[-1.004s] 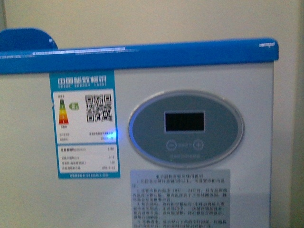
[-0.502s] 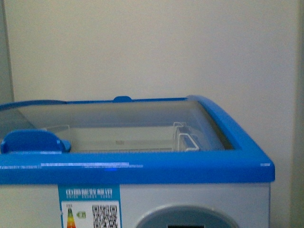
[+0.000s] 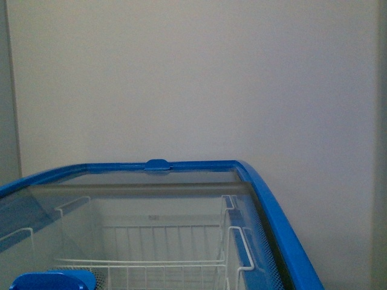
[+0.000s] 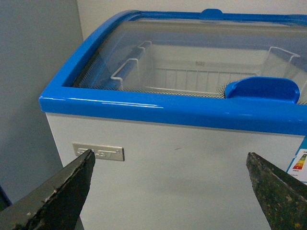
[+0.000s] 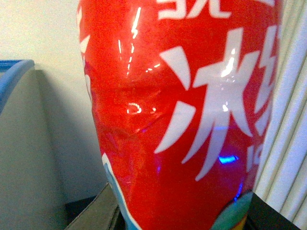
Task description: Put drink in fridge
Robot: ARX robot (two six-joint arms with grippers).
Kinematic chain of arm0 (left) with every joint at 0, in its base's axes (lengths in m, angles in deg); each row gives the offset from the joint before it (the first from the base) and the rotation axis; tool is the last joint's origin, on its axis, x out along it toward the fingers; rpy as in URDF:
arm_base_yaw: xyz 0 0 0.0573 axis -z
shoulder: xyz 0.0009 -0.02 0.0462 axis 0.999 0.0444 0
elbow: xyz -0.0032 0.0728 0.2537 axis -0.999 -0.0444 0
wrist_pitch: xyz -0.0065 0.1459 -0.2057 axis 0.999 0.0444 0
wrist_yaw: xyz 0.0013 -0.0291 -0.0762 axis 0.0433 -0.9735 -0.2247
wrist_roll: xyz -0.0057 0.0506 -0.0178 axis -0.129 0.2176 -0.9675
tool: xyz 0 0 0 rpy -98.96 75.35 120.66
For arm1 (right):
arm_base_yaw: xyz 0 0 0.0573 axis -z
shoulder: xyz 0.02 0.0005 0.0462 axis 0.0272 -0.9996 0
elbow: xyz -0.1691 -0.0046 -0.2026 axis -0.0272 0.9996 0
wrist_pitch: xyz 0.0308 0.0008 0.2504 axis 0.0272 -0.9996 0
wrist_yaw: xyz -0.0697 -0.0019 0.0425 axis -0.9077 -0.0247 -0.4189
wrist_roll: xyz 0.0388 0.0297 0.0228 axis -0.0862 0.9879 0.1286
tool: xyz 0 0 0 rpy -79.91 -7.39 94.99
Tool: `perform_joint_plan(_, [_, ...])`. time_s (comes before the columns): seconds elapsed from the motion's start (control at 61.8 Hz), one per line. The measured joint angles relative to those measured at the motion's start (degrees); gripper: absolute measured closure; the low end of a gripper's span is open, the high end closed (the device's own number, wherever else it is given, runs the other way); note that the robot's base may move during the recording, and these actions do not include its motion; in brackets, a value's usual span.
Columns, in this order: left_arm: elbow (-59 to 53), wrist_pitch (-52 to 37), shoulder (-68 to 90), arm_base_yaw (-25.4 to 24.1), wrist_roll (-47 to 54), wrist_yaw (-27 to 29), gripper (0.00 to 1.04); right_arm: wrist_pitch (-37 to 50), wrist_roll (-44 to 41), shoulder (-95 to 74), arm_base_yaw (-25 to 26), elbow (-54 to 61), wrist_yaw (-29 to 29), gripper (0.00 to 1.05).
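The fridge [image 3: 284, 229] fills the lower part of the front view: a blue rim, a sliding glass lid [image 3: 36, 211] and white wire baskets [image 3: 163, 254] inside. In the left wrist view the fridge [image 4: 158, 108] stands just ahead, white front below the blue rim. My left gripper [image 4: 170, 165] is open, facing that white front, with nothing between its fingers [image 4: 67, 187]. The drink [image 5: 182, 105], with its red label and white characters, fills the right wrist view; my right gripper is shut on it and its fingers show at the bottom, on both sides of the drink.
A blue lid handle [image 4: 264, 88] sits on the glass near the front rim. A pale wall [image 3: 193, 78] rises behind the fridge. A grey surface [image 4: 33, 96] stands to one side of it. White ribbed material [image 5: 290, 120] lies beside the drink.
The front view has climbed from the fridge's control panel and energy label, past the front rim, to look down over the lid into the baskets.
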Motion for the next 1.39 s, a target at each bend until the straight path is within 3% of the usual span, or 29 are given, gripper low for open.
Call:
perform_joint_plan(0.065, [1.8,4.2,3.6,-3.0,-6.9,-9.0,0.08,0.0,0.0,0.0,0.0,0.0,-0.1,0.67])
perform_joint_plan(0.113, [3.1,2.6,10.4,-6.0,-13.5,-15.0,0.08,0.0,0.0,0.0,0.0,0.0,-0.1,0.67])
perform_joint_plan(0.194, [5.6,-4.4,20.2,-9.4,-17.9,-18.7,0.08,0.0,0.0,0.0,0.0,0.0,-0.1,0.67])
perform_joint_plan(0.324, [10.7,-15.6,33.0,-11.0,-16.1,-21.2,0.08,0.0,0.0,0.0,0.0,0.0,-0.2,0.67])
perform_joint_plan(0.405, [14.6,-23.3,42.3,-11.0,-9.9,-24.8,0.08,0.0,0.0,0.0,0.0,0.0,-0.1,0.67])
perform_joint_plan(0.486, [18.8,-29.7,52.5,-10.4,4.6,-29.9,0.08,0.0,0.0,0.0,0.0,0.0,-0.1,0.67])
perform_joint_plan(0.567, [22.1,-29.6,58.6,-10.0,18.9,-34.4,0.08,0.0,0.0,0.0,0.0,0.0,-0.1,0.67])
perform_joint_plan(0.712, [27.2,-25.2,63.0,-9.6,34.5,-38.8,0.08,0.0,0.0,0.0,0.0,0.0,-0.1,0.67])
perform_joint_plan(0.81, [30.0,-19.0,65.4,-8.6,44.9,-41.3,0.08,0.0,0.0,0.0,0.0,0.0,-0.1,0.67])
perform_joint_plan(0.923, [31.1,-16.8,67.5,-7.8,49.0,-42.0,0.08,0.0,0.0,0.0,0.0,0.0,-0.1,0.67])
perform_joint_plan(1.392, [39.3,-24.7,82.0,-4.9,56.2,-39.0,0.08,0.0,0.0,0.0,0.0,0.0,-0.2,0.67])
